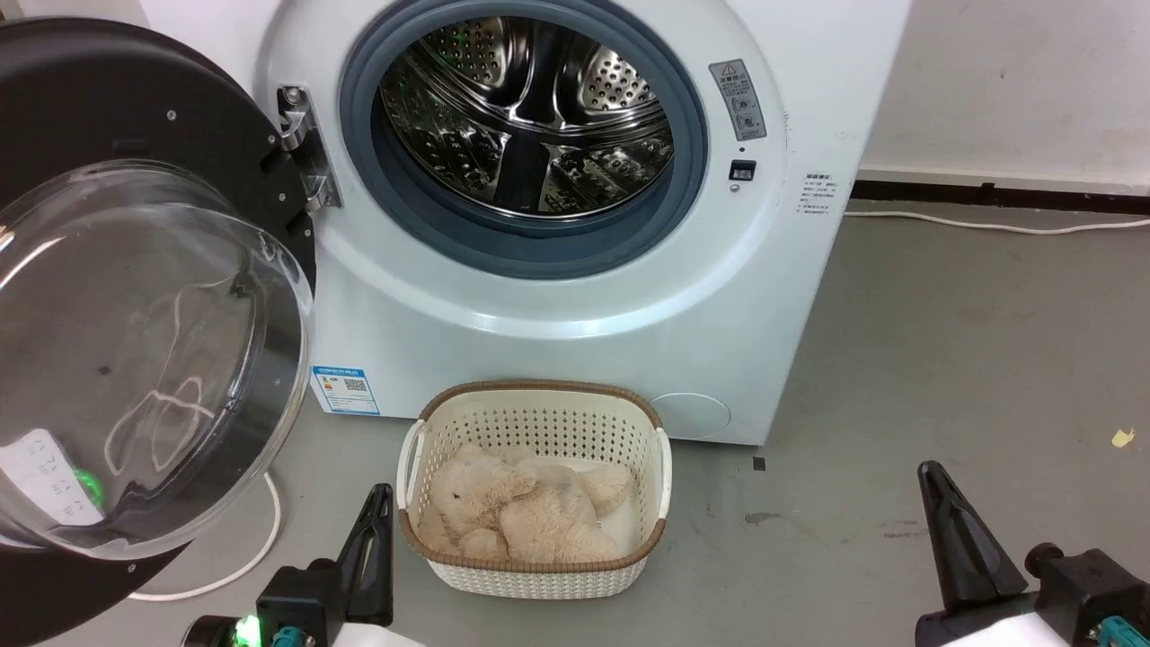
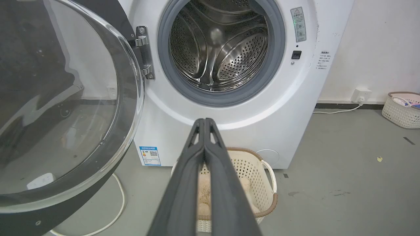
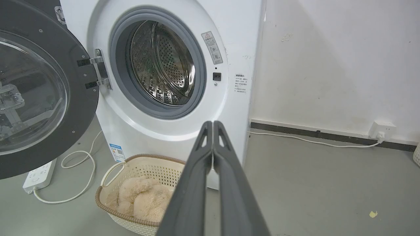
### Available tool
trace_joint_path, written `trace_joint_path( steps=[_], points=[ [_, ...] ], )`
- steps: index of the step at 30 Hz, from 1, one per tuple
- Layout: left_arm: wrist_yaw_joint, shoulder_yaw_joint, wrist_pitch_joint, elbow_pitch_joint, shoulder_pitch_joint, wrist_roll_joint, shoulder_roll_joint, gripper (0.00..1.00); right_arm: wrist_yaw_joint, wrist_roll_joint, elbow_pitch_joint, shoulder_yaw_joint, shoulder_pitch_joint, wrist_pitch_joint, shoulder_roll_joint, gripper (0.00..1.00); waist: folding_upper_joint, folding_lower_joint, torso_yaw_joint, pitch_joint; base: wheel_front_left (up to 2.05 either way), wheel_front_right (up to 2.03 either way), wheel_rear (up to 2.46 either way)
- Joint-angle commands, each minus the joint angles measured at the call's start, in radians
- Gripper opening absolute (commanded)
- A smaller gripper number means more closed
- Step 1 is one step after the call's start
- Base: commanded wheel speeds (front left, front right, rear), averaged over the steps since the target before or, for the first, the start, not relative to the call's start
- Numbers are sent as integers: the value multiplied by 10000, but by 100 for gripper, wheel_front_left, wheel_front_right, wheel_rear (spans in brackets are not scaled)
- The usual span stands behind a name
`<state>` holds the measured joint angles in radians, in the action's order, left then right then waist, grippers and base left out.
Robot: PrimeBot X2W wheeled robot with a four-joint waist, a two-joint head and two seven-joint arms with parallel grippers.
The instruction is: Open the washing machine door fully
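The washing machine [image 1: 557,296] is white, with its steel drum [image 1: 530,108] exposed inside a blue-grey gasket. The washing machine door [image 1: 135,341], glossy black with a bulging clear glass bowl, stands swung far out to the left on its metal hinge [image 1: 301,148]. In the wrist views the door [image 2: 62,105] [image 3: 39,88] sits left of the drum mouth. My left gripper [image 1: 382,492] is low at the bottom left, shut and empty, right of the door's lower rim. My right gripper [image 1: 930,469] is at the bottom right, shut and empty, well away from the machine.
A cream basket [image 1: 537,490] holding a beige plush toy [image 1: 521,517] sits on the floor in front of the machine, just right of my left gripper. A white cable [image 1: 260,548] and power strip [image 3: 39,175] lie under the door. Another basket [image 2: 402,109] stands far right by the wall.
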<state>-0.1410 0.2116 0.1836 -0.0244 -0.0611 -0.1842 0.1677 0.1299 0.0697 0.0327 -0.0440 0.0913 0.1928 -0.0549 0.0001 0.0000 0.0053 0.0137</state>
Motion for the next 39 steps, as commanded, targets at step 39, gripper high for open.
trace_joint_path(
  steps=[39],
  points=[
    [664,-1004,-870,132,355,905,-576,0,5,-352,-177,214,-508,-923,29,0,-1,0,-24,-63,0,0,0]
  ],
)
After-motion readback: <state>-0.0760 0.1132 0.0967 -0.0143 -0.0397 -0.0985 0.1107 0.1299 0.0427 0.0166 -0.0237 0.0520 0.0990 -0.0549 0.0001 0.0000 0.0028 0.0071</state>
